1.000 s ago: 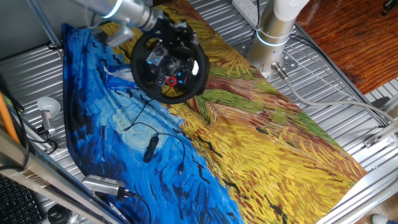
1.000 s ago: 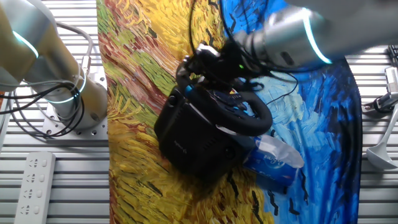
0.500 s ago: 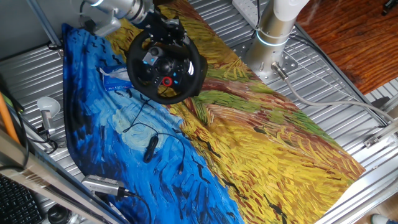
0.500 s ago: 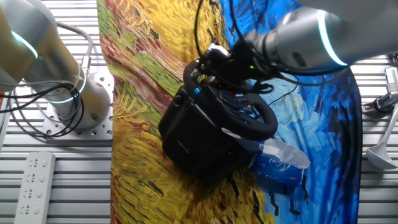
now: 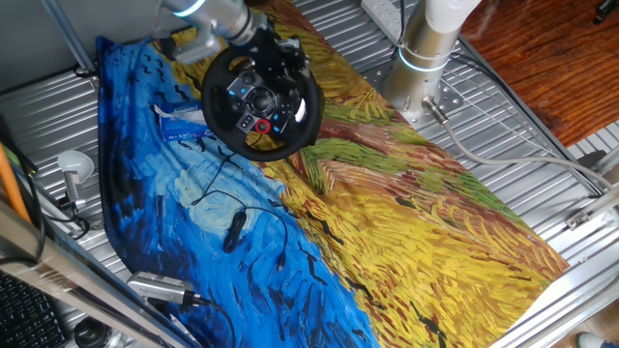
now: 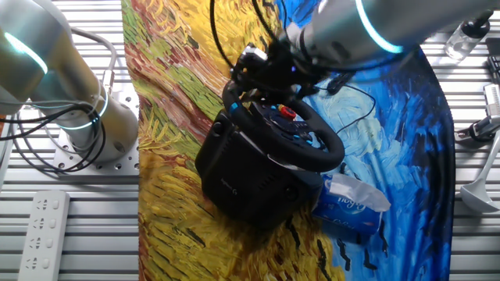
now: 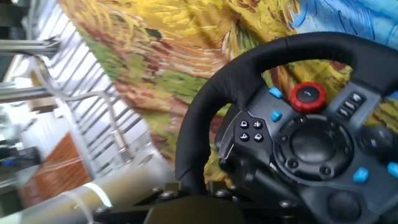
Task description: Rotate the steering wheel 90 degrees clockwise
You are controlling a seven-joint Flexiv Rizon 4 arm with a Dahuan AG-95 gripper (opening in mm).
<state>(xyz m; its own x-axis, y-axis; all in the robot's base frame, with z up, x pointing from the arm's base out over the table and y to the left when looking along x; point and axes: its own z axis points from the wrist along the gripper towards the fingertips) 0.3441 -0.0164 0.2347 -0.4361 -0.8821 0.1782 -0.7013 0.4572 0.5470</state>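
Partly gripper [image 5: 280, 60] fingertips behind steering wheel [image 5: 261, 101]

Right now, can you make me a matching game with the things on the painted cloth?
Things:
1. steering wheel
2. knob
3. tissue pack
4. small cabled device

Descriptions:
A. red, on the hub
B. blue and white, beside the wheel's base
C. black round rim, gripper at its edge
D. lying on the blue cloth

Pairs: 1-C, 2-A, 3-B, 4-D

Steering wheel [image 5: 259, 103] on tablecloth [image 5: 406, 232]; tissue pack [image 6: 349, 204] beside base; gripper [image 5: 280, 56] at rim.
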